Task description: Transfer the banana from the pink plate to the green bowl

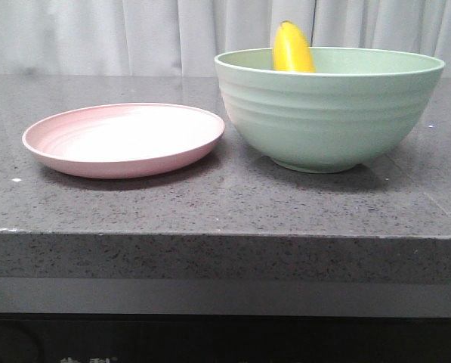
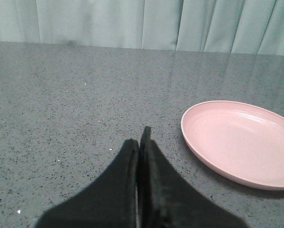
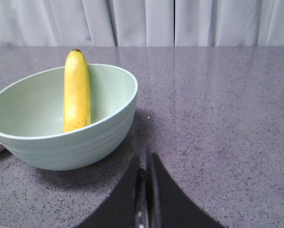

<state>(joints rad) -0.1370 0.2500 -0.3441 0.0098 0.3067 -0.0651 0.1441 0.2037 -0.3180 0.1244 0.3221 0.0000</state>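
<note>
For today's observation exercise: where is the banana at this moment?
In the front view the banana stands inside the green bowl on the right of the table, leaning on its far wall, tip above the rim. The pink plate beside it holds nothing.

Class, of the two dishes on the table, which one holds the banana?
The green bowl: the banana leans inside it, tip above the rim. The pink plate holds nothing.

Yellow banana (image 1: 293, 48) upright inside green bowl (image 1: 327, 113), beside bare pink plate (image 1: 124, 141).

Bright, even light; soft shadows
</note>
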